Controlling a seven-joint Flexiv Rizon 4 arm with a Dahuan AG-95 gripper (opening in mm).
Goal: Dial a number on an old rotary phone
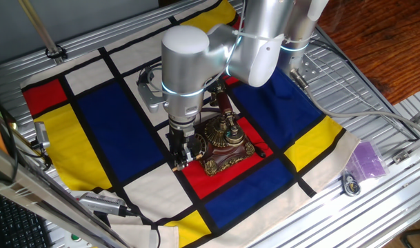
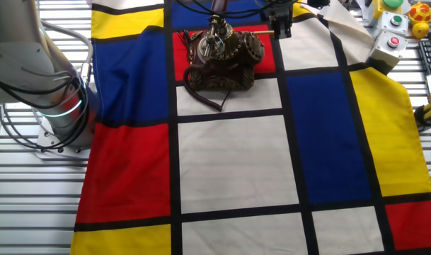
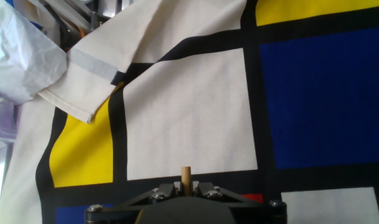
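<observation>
Bronze-and-red, the old rotary phone [image 1: 225, 143] sits on a red square of the desk's cloth [image 2: 229, 163] — the gripper [image 1: 183, 160] beside its dial, jaws closed on a thin wooden stick [image 3: 186, 177] — presumably for turning the dial.

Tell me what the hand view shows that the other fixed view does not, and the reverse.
Only the hand view: a folded cloth corner. Only the other fixed view: the phone with its dial and cord, the arm's base, and button boxes. Both: the stick clamped in the gripper, and the coloured cloth.
</observation>
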